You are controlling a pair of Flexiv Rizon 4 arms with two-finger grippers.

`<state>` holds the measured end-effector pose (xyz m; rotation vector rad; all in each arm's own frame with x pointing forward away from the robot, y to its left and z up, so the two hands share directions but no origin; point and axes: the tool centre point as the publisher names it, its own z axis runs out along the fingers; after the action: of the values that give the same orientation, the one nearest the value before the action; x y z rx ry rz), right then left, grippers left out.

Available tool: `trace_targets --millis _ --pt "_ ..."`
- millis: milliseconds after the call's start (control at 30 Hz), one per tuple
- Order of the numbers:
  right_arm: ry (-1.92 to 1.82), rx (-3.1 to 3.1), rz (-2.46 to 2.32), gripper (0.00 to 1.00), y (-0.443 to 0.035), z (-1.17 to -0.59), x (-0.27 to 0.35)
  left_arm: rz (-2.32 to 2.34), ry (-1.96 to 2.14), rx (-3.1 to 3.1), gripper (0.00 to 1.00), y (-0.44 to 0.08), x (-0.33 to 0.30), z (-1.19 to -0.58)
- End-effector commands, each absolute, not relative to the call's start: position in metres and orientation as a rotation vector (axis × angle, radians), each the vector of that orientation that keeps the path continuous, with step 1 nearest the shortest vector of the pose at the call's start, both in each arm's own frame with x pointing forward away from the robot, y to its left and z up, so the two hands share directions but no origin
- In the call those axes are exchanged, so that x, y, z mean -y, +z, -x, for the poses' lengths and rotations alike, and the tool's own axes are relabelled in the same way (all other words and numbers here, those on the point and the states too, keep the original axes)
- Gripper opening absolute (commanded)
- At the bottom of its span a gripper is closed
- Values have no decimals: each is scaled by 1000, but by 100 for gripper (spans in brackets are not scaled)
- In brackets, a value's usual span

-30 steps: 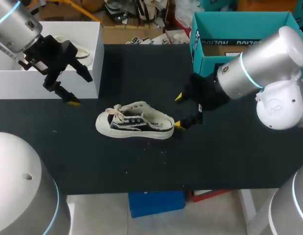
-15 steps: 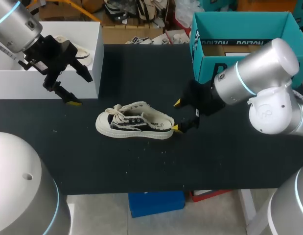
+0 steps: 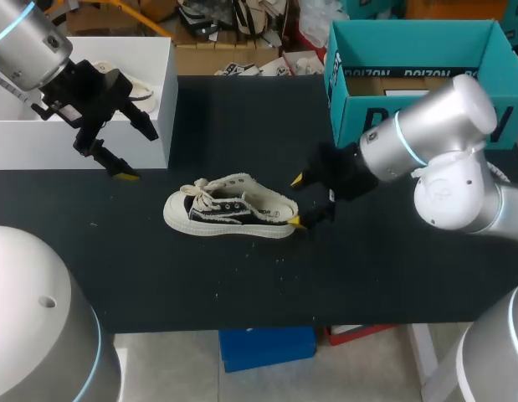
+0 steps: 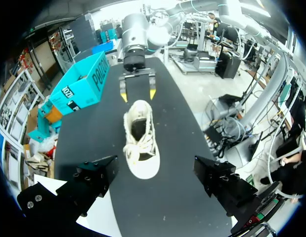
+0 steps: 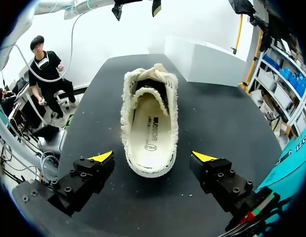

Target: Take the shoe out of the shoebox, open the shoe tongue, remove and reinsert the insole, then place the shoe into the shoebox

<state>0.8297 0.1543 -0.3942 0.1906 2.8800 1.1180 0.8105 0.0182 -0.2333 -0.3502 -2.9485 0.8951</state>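
White block lettering runs along the teal box's (image 3: pixel 351 113) walls at the counter's (image 3: pixel 242 276) far right corner. Small dark print and an oval mark sit on the insole (image 5: pixel 152 129).

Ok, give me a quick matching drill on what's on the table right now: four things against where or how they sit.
Things:
1. cream-and-black canvas shoe
2. white cardboard shoebox
3. teal cardboard box
4. right end effector

Places or states:
A. back right of the black table
B. open, fingers either side of the shoe's heel, not gripping
C. back left of the table
D. on its sole, mid-table

Pairs: 1-D, 2-C, 3-A, 4-B
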Motion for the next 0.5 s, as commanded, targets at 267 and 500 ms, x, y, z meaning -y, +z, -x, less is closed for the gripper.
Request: trace_targets --millis 267,500 --pt "1160 -2848 -189 100 -411 -832 -175 352 895 2952 100 -235 -18 -810" --pt "1205 -2815 -210 100 -418 -830 -179 352 895 2952 100 -235 -18 -810"
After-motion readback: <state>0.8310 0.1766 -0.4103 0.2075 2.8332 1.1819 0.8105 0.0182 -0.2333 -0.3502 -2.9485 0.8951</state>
